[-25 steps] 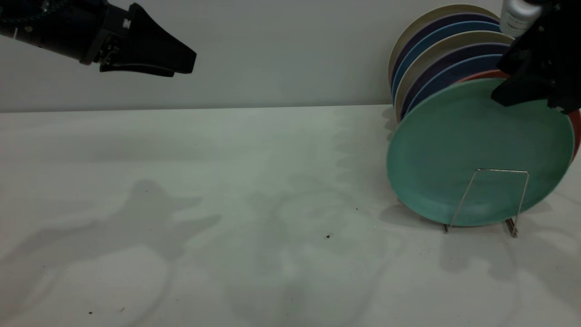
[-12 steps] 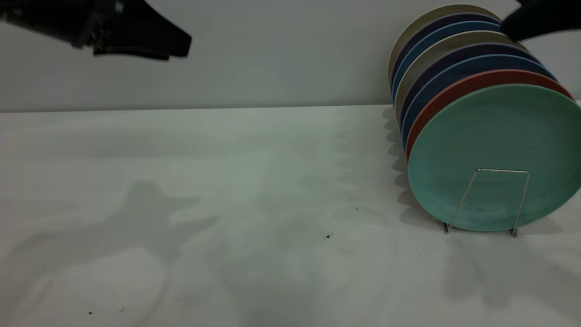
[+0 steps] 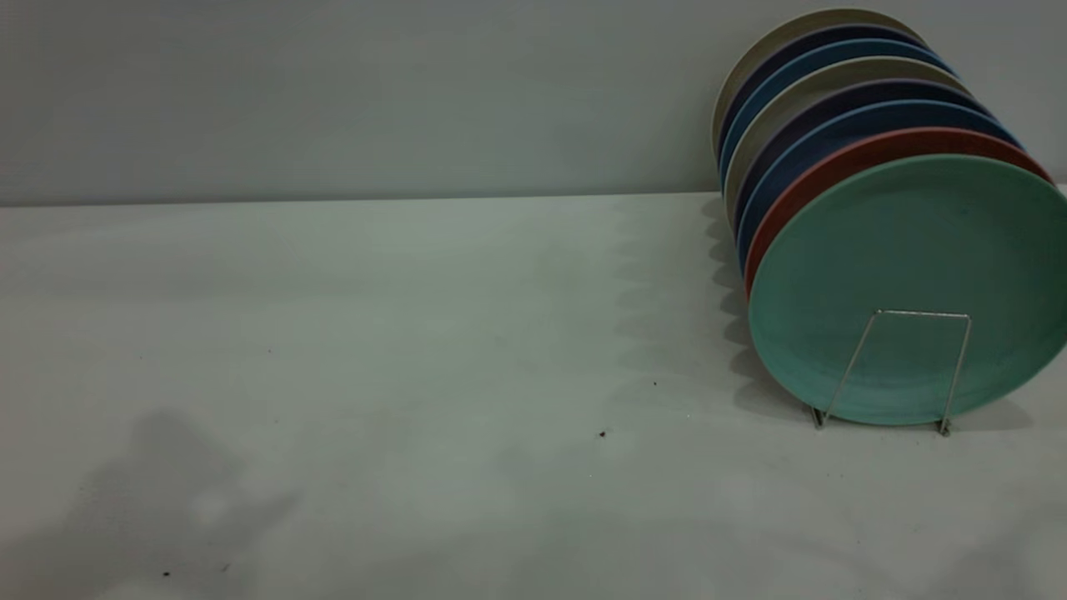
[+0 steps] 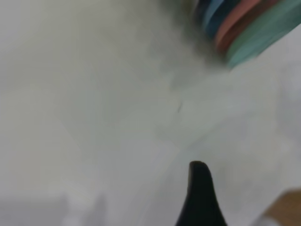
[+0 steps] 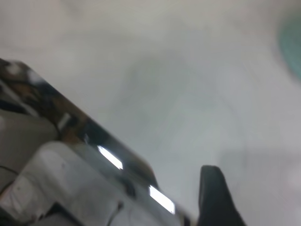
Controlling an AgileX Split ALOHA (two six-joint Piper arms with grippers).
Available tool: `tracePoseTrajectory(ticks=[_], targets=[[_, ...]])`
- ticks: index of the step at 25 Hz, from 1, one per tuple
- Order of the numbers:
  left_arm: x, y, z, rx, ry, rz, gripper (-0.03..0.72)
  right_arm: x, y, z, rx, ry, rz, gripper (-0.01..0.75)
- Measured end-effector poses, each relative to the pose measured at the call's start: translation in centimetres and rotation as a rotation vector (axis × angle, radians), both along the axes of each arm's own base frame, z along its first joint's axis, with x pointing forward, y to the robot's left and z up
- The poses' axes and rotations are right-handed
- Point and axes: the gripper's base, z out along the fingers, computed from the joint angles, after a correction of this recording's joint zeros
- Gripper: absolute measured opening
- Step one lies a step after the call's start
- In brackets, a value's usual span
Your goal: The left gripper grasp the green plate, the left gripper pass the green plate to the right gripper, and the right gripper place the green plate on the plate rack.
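Green plate point(image 3: 913, 287), round matte teal plastic, stands upright at the front of the thin silver wire rack point(image 3: 896, 367), against the salmon-pink plate point(image 3: 867, 158). You have neither gripper in the exterior view. Each wrist view shows a single dark fingertip, so you cannot tell their state. From your left gripper point(image 4: 200, 197), the plate lies toward one o'clock, well apart.

Green plate point(image 3: 909, 283) frontmost in plate rack point(image 3: 904, 367), table's point(image 3: 375, 375) right.
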Motion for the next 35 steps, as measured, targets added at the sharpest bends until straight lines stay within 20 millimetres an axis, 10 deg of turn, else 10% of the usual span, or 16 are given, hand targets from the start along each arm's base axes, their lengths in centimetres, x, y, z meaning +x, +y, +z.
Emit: tracePoseTrajectory(ticks=[7, 13, 23, 35], targets=[[-5.7, 2.7, 2.3, 0.244, 0.163, 0.246, 0.567, -4.3, -2.9, 1.2, -0.158, 0.024, -0.339, 0.454], [-9.4, 3.6, 2.8, 0.322, 0.173, 0.323, 0.567, -8.8, -4.1, -1.5, -0.205, 0.003, -0.438, 0.454], [-15.8, 4.0, -2.9, 0.376, 0.245, 0.339, 0.567, -14.9, -4.6, -6.8, -0.116, -0.202, -0.498, 0.455], [-19.6, 4.2, -6.3, 0.365, 0.077, 0.389, 0.567, -16.8, -4.7, -6.6, -0.060, -0.344, -0.487, 0.455]])
